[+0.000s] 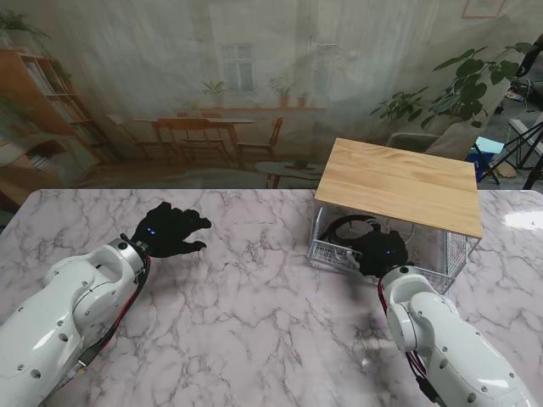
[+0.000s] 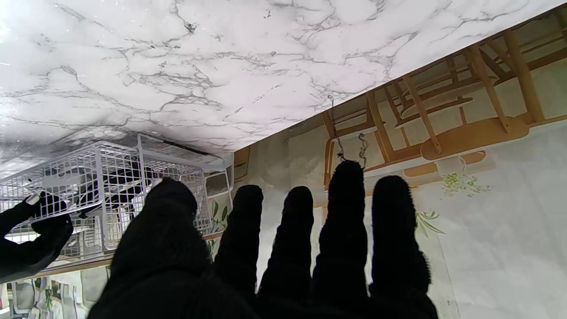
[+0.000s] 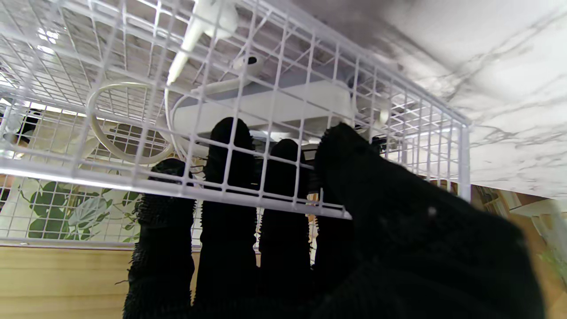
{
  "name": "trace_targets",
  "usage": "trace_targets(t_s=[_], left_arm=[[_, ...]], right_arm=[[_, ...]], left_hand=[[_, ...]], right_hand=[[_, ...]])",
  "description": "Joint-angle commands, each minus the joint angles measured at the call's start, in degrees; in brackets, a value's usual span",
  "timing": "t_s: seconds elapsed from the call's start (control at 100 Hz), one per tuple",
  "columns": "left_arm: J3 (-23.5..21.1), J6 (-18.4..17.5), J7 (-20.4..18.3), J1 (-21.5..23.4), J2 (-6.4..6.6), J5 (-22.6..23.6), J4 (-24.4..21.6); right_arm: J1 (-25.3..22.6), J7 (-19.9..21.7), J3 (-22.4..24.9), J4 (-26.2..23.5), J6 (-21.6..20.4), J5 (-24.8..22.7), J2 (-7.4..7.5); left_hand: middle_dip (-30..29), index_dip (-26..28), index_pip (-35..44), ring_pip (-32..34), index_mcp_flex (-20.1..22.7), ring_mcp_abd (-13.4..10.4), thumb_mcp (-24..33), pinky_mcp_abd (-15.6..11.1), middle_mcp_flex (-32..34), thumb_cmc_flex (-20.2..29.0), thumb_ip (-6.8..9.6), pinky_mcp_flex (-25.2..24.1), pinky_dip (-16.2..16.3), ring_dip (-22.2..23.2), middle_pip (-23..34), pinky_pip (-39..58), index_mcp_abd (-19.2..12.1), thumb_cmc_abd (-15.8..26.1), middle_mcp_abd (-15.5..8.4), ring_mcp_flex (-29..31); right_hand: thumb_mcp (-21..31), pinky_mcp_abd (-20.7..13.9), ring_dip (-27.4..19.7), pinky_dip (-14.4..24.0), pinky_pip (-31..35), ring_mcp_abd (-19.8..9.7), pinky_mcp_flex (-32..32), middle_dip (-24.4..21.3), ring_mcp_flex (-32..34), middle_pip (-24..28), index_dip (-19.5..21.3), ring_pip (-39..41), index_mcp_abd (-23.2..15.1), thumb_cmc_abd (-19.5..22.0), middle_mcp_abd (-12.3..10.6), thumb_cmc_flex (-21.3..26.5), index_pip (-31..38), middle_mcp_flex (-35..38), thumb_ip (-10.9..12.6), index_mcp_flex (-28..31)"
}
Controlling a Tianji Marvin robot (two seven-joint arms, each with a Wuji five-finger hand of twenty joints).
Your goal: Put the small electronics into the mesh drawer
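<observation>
The white mesh drawer (image 1: 326, 254) sticks out from under a wooden top (image 1: 399, 182) at the right of the table. My right hand (image 1: 378, 251) is at its front wall. In the right wrist view the four fingers (image 3: 228, 177) lie behind the mesh (image 3: 398, 133) and the thumb (image 3: 350, 168) in front, pinching the wall. Inside the drawer are a white box (image 3: 274, 106), a white cable loop (image 3: 110, 119), a white earbud (image 3: 208, 17) and a black looped item (image 1: 348, 226). My left hand (image 1: 172, 231) hovers open over bare marble, holding nothing.
The marble table (image 1: 254, 322) runs to a far edge against a printed backdrop. From the left wrist view the drawer (image 2: 110, 177) and my right hand (image 2: 26, 239) show off to one side. Potted plants (image 1: 467, 85) and a tripod (image 1: 530, 144) stand beyond the table's far right.
</observation>
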Motion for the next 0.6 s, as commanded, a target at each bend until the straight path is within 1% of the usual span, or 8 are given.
trace_targets(t_s=[0.0, 0.27, 0.4, 0.59], left_arm=[[0.29, -0.08, -0.99, -0.25, 0.08, -0.02, 0.26], [0.47, -0.15, -1.1, -0.34, 0.11, -0.06, 0.46], [0.53, -0.21, -1.11, -0.4, 0.11, -0.08, 0.52], [0.64, -0.36, -1.16, -0.52, 0.13, -0.09, 0.62]], right_arm=[[0.62, 0.51, -0.06, 3.03, 0.93, 0.85, 0.38], [3.16, -0.89, -1.15, 6.16, 1.25, 1.61, 0.3], [4.61, -1.35, -2.09, 8.28, 1.26, 2.28, 0.3], [6.65, -3.1, -3.58, 11.31, 1.25, 2.89, 0.25]], left_hand=[[-0.61, 0.06, 0.56, -0.6, 0.91, 0.9, -1.07, -0.58, -2.18, -1.25, 0.82, -0.78, 0.97, 0.23, -0.91, 0.86, 0.66, 3.11, 0.98, -1.08], [-0.61, 0.09, 0.68, -0.59, 1.01, 0.93, -1.03, -0.5, -2.22, -1.17, 0.83, -0.81, 0.98, 0.24, -0.92, 0.88, 0.68, 3.11, 1.06, -1.09], [-0.62, 0.12, 0.79, -0.61, 1.24, 0.94, -1.11, -0.47, -2.19, -1.33, 0.81, -0.84, 0.98, 0.23, -0.92, 0.86, 0.62, 3.09, 1.08, -1.11], [-0.61, 0.14, 0.89, -0.61, 1.36, 0.87, -1.03, -0.52, -2.17, -1.22, 0.83, -0.82, 0.98, 0.23, -0.93, 0.86, 0.58, 3.11, 1.05, -1.11]], right_hand=[[5.66, -1.22, -0.6, -0.37, -0.45, -0.76, -0.58, -0.3, -0.6, -1.24, 1.15, -1.83, -11.52, 6.34, -1.19, 7.36, 6.85, -0.31, 4.14, 5.51], [4.47, -1.68, -1.45, -0.83, -1.53, -1.28, -1.17, -1.49, -1.53, -2.46, 0.16, -3.72, -11.94, 7.13, -1.36, 7.45, 6.3, -1.0, 4.32, 4.6], [3.56, -2.15, -2.83, -1.3, -2.59, -1.89, -1.58, -3.16, -1.78, -4.16, -1.19, -6.52, -12.22, 7.74, -2.01, 7.33, 5.61, -0.98, 4.64, 4.0], [3.02, -2.77, -3.26, -1.59, -2.95, -2.39, -0.98, -3.69, -0.88, -4.31, -1.77, -7.31, -12.4, 8.24, -2.82, 7.23, 5.76, -0.16, 4.81, 3.8]])
